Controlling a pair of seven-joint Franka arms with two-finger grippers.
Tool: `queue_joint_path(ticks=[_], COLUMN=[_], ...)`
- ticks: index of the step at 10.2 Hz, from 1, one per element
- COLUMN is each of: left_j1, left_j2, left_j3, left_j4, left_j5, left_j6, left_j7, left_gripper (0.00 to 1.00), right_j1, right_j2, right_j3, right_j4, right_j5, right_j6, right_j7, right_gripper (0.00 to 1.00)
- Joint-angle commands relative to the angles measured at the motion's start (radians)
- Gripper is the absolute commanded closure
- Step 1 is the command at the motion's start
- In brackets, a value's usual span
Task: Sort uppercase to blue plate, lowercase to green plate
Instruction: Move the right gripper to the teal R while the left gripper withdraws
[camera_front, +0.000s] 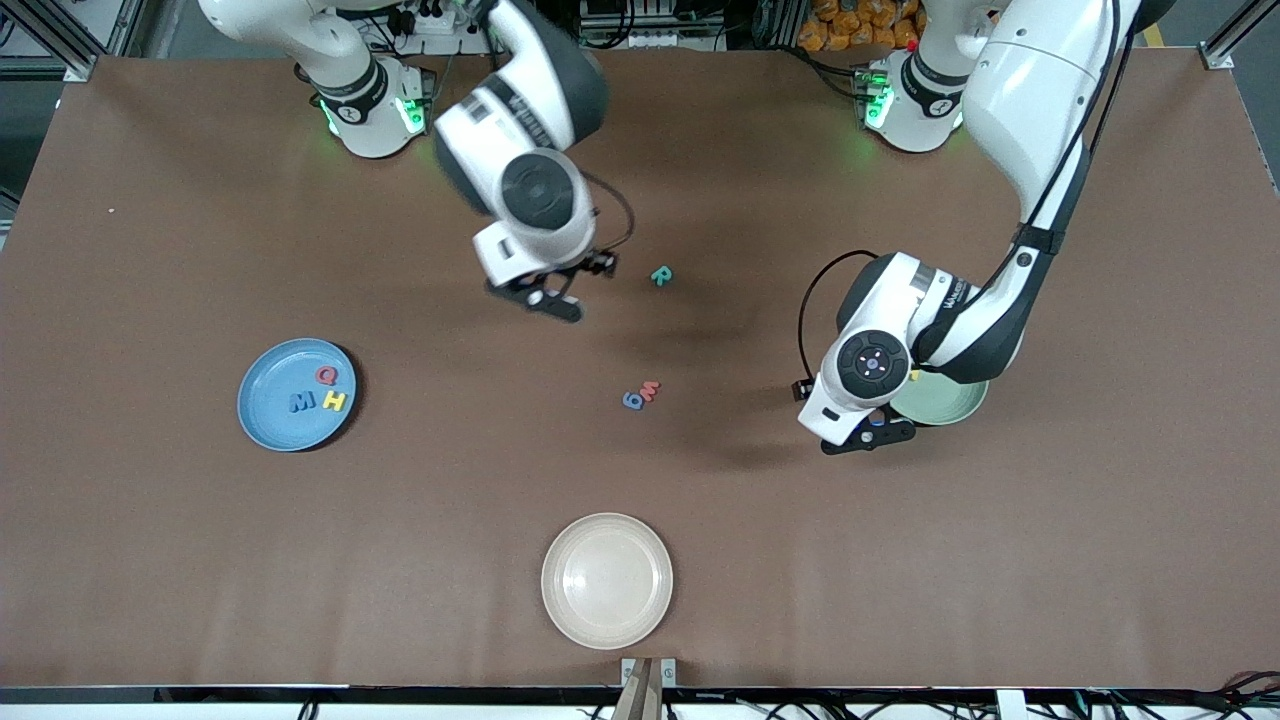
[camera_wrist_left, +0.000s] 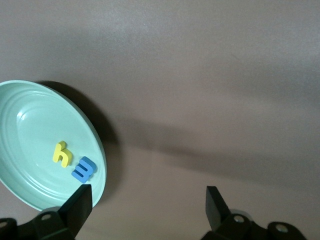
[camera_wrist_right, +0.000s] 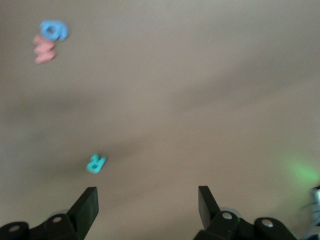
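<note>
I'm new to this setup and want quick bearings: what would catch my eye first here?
Three capitals, M, Q and H, already lie in the blue plate toward the right arm's end, while a teal R lies alone mid-table beside the open right gripper. The open left gripper hangs by the green plate, which holds two small letters.
</note>
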Motion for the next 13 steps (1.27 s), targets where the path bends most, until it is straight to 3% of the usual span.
queue_joint_path(ticks=[1, 4, 9, 13], left_j1=[-0.007, -0.007, -0.007, -0.014], left_j2=[0.019, 0.021, 0.025, 0.027], left_j3=[0.002, 0.002, 0.002, 0.002], left_j4=[0.022, 0.022, 0.022, 0.022], left_j5=[-0.009, -0.008, -0.005, -0.005], left_j6=[0.004, 0.006, 0.006, 0.006], left_j7=[-0.017, -0.017, -0.017, -0.017], left_gripper=[0.00, 0.00, 0.00, 0.00], right_j1=[0.118, 0.218, 0.279, 0.301], right_j2=[-0.015, -0.014, 0.008, 0.106], right_j3=[-0.013, -0.013, -0.013, -0.013], right_j4=[-0.049, -0.133, -0.268, -0.282], right_j5=[-0.001, -0.007, -0.005, -0.005], right_j6=[0.105, 0.242, 0.465, 0.625], right_j7=[0.138, 0.244, 0.362, 0.416], right_gripper=[0.11, 0.12, 0.16, 0.19])
